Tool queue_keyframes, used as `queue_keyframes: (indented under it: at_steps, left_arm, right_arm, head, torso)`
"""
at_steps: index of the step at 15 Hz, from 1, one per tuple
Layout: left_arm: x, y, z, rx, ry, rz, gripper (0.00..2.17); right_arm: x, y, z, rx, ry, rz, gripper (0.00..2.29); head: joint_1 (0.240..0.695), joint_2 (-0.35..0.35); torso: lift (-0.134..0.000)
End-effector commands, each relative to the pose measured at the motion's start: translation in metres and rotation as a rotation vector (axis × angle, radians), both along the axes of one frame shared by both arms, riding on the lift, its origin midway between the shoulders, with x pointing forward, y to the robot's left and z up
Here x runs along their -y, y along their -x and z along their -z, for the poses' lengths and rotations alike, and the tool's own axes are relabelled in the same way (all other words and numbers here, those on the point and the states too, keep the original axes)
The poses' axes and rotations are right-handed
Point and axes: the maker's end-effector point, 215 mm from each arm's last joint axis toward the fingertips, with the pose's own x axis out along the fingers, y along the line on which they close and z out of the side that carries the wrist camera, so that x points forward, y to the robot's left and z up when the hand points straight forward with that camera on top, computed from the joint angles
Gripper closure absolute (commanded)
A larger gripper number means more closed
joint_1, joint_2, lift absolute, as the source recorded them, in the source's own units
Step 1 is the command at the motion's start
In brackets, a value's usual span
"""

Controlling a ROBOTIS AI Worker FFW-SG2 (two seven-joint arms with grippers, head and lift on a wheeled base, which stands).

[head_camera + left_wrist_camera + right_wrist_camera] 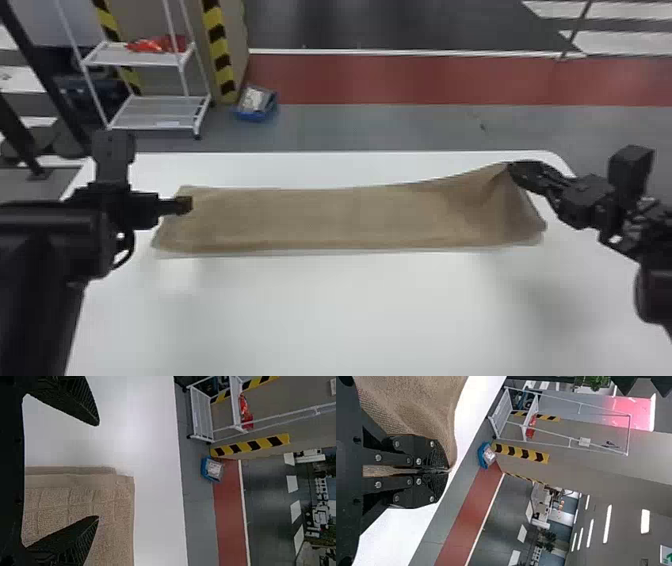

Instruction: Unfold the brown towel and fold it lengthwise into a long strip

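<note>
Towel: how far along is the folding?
Looks done: the towel lies as a long strip across the table. In hand: its far right corner, pinched by the right tool and seemingly lifted. Remaining, probably: lower that corner, release, flatten it. The left tool is open, empty.

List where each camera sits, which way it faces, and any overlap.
Head view: on the head, facing forward-down at the brown cloth towel on the white table; both black arms show.
Left wrist view: on the left wrist, facing over the towel's end to the floor beyond; open black left claw shows.
Right wrist view: on the right wrist, facing out across the room; black right claw shows, shut on the towel.
Both wrist views share the white metal rack.
</note>
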Motion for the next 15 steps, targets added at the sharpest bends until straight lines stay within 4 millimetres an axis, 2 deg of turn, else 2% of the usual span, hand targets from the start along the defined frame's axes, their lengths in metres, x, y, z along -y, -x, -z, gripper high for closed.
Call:
queue_keyframes:
  at_steps: [1,5,6,7,9,13,14,15]
  left_arm:
    - [-0.006,0.001,0.005,0.021,0.085,0.005,0.22]
    - [-0.007,0.003,0.018,0.024,0.086,0.026,0.33]
    - [-0.006,0.001,0.019,0.037,0.08,0.037,0.34]
    - [-0.003,0.0,0.021,0.042,0.089,0.052,0.44]
    - [0.002,-0.001,0.022,0.054,0.101,0.069,0.6]
    - [0.008,0.0,0.026,0.044,0.09,0.084,0.61]
    - [0.009,0.0,0.026,0.043,0.089,0.085,0.66]
    - [0.008,0.0,0.027,0.041,0.091,0.083,0.84]
  right_arm:
    - [-0.004,0.002,0.005,-0.008,0.001,-0.01,1.04]
    - [-0.005,0.008,0.006,-0.008,-0.012,-0.006,1.04]
    - [-0.003,0.011,0.008,-0.007,-0.023,0.003,0.76]
    - [-0.002,0.013,0.005,0.004,-0.031,0.007,0.48]
    - [0.002,0.017,0.008,-0.003,-0.032,0.015,0.48]
    - [0.007,0.021,0.011,-0.011,-0.032,0.019,0.48]
    - [0.007,0.023,0.013,-0.014,-0.035,0.02,0.48]
    - [0.007,0.022,0.009,-0.006,-0.035,0.02,0.48]
  head:
    - [0.695,-0.011]
    - [0.695,0.003]
    - [0.695,0.003]
    - [0.695,0.002]
    - [0.695,-0.002]
    - [0.695,-0.013]
    - [0.695,-0.015]
    - [0.695,-0.018]
  torso:
    - [-0.113]
    - [-0.113]
    - [-0.113]
    - [-0.113]
    - [-0.113]
    - [-0.113]
    - [-0.113]
    - [-0.113]
